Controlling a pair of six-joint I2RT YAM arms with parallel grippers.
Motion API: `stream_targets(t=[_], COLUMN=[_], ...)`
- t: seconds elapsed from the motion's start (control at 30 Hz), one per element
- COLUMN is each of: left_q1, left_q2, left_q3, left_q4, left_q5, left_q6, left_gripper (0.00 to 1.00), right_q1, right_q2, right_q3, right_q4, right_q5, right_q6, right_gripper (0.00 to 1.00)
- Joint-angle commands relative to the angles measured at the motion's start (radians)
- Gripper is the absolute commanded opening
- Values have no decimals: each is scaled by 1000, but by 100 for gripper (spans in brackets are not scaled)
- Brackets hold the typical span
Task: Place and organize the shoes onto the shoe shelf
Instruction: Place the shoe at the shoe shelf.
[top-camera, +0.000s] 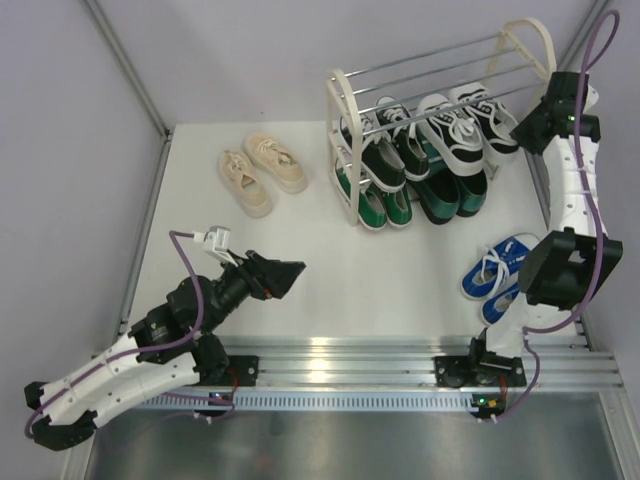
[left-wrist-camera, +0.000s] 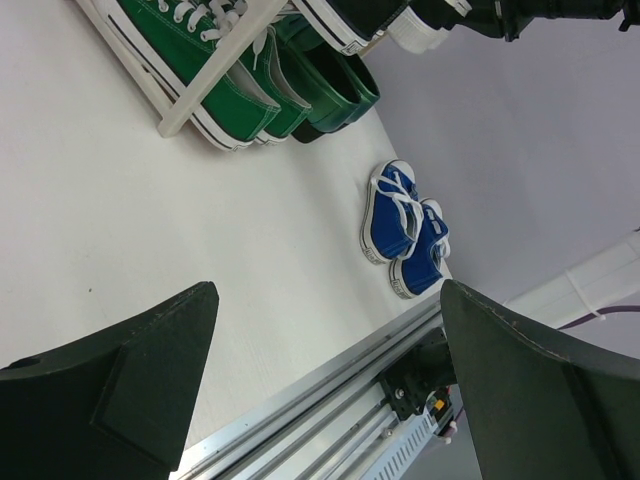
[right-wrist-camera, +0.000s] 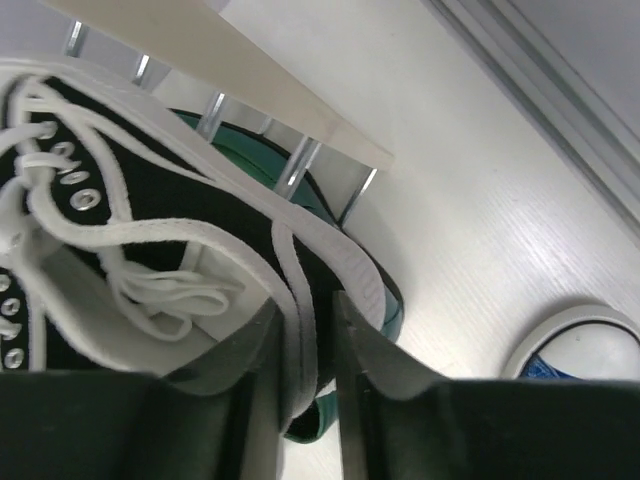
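1. The right fingers (right-wrist-camera: 420, 410) are slightly open around the white-trimmed collar of a striped sneaker (right-wrist-camera: 150, 220), one finger on each side of the rim.
2. That sneaker sits at the right end of the shoe shelf (top-camera: 340, 110), beside its mate, on a tier above the dark green loafers (top-camera: 450, 195).
3. The black canvas sneakers (top-camera: 385, 150) fill the left half of the same tier, and the green canvas sneakers (top-camera: 372, 205) lie beneath them on the lowest level.
4. The left fingers (left-wrist-camera: 150, 400) are spread wide and hold nothing. They hang above the bare counter (top-camera: 400, 280), well apart from every shoe.
5. The blue sneakers (left-wrist-camera: 405, 230) lie side by side on the counter near its front right edge, away from the shelf. In the left wrist view they show in the gap between the spread fingers.
6. The cream sneakers (top-camera: 262, 172) rest on the counter just left of the shelf, off the rack.
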Motion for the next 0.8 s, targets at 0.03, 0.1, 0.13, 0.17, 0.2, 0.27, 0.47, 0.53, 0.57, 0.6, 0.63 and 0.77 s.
stream_targets(t=[0.03, 0.1, 0.13, 0.17, 0.2, 0.27, 0.47, 0.53, 0.57, 0.6, 0.63, 0.77], left_q1=[2, 2, 2, 2, 4, 2, 2, 2, 2, 2, 4, 4], left_q2=[11, 10, 13, 11, 8, 5, 1, 2, 4, 2, 2, -1], left_q3=[12, 13, 13, 15, 15, 13, 16, 21, 22, 24, 25, 28], left_q4=[13, 13, 13, 13, 13, 11, 13, 13, 11, 11, 11, 11], left_q5=[12, 15, 15, 16, 18, 18, 41, 47, 50, 49, 50, 53], left_q6=[-9, -9, -9, -7, -7, -7, 2, 8, 14, 17, 20, 37], left_gripper=[98, 98, 98, 98, 98, 98, 98, 98, 98, 98, 98, 98], right_q1=[15, 15, 15, 13, 13, 10, -13, -16, -17, -22, -26, -57], right_q2=[-30, -25, -27, -27, -25, -38, -116, -162, -177, -191, -222, -295], right_q3=[28, 31, 31, 31, 29, 20, -29, -44, -64, -75, -98, -171], right_q4=[120, 118, 120, 120, 121, 134, 201, 216, 226, 233, 235, 241], right_q5=[-42, -58, -65, -66, -75, -85, -151, -152, -152, -149, -149, -160], right_q6=[35, 37, 35, 35, 34, 29, -23, -63, -74, -92, -101, -158], right_gripper=[32, 40, 41, 42, 46, 49, 68, 77, 78, 78, 79, 76])
